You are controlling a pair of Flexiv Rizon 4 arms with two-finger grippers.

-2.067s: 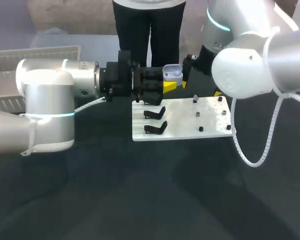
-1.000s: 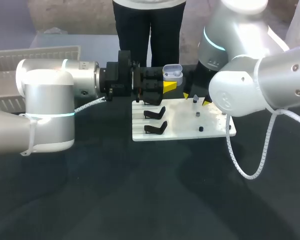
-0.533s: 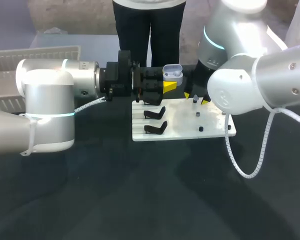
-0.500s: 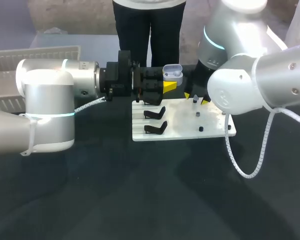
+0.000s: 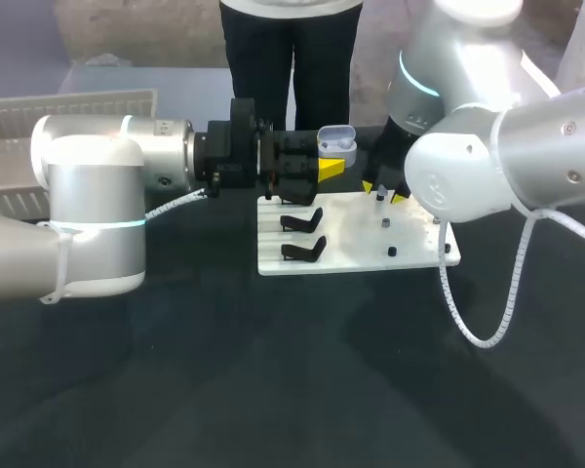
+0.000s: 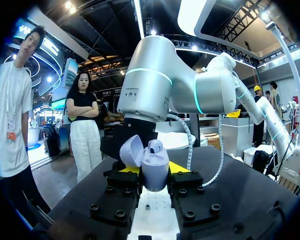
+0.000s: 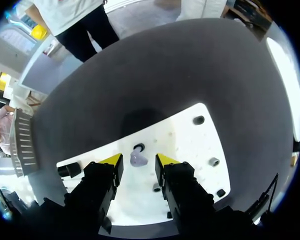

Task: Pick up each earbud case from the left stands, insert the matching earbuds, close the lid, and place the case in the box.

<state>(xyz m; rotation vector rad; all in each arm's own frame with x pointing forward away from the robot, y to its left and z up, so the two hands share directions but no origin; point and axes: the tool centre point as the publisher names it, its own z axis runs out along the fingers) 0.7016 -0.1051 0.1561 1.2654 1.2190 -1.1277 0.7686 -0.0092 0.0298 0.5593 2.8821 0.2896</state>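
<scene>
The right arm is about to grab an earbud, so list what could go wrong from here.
1. The small earbud stands on the white board between the right pincer's open fingers. Closing off centre might tip it over or flick it away.
2. The left pincer holds the earbud case by its lower body, lid open. Pressing an earbud in might tilt it or make it slip.
</scene>
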